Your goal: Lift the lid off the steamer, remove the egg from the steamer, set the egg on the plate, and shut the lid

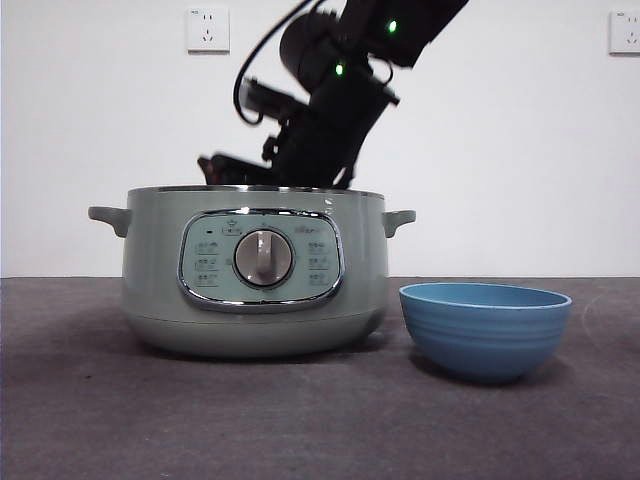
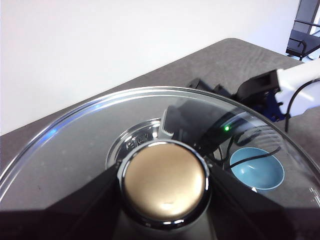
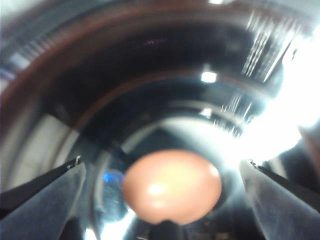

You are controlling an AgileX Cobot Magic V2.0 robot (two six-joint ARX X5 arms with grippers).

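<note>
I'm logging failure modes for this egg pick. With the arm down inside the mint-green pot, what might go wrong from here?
1. The right gripper straddles the smooth brown egg with its jaws wide apart; closing off-centre might make the egg roll on the shiny pot floor, and squeezing hard might crack it.
2. The arm reaches steeply over the round mint-green steamer rim and might knock it when lifting out.
3. The left gripper holds the glass lid by its knob; tilting could loosen it.

The black, blocky arm (image 1: 335, 105) carries 2 green lights and a looping black cable (glossy casing).
</note>
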